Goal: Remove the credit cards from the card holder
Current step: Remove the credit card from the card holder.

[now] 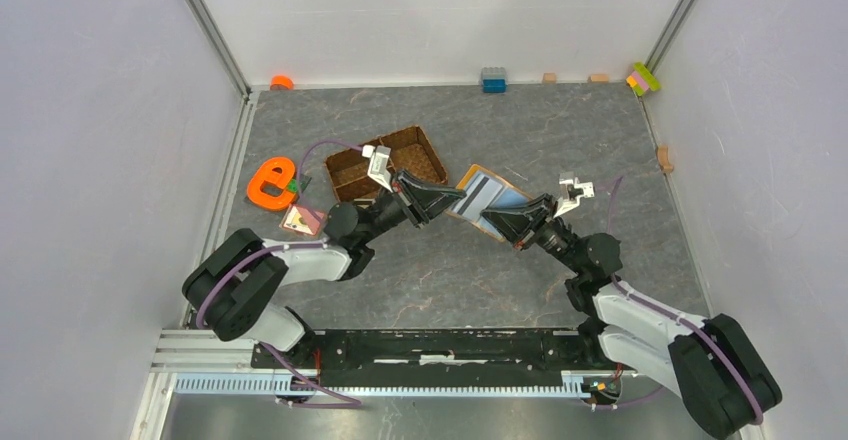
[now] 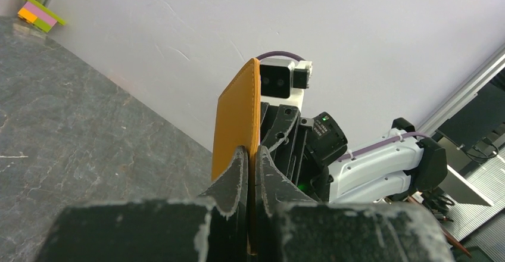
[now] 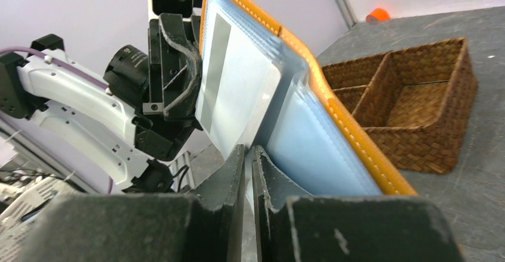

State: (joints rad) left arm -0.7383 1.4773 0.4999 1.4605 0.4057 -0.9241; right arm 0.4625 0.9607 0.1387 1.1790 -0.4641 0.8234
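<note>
The orange card holder (image 1: 497, 200) hangs open above the table between my two grippers, its pale blue lining facing up. My left gripper (image 1: 448, 203) is shut on its left edge; in the left wrist view the jaws (image 2: 251, 155) pinch the orange cover (image 2: 237, 125). My right gripper (image 1: 505, 223) is shut on a pale grey-white credit card (image 3: 238, 95) that sticks partway out of the blue lining (image 3: 309, 149); its jaws (image 3: 248, 152) clamp the card's lower corner. A pink card (image 1: 301, 220) lies flat on the table by the left arm.
A brown woven divided tray (image 1: 385, 160) stands just behind the left gripper and also shows in the right wrist view (image 3: 411, 113). An orange e-shaped toy (image 1: 270, 182) lies at the left. Toy bricks (image 1: 493, 80) (image 1: 643, 78) sit along the back wall.
</note>
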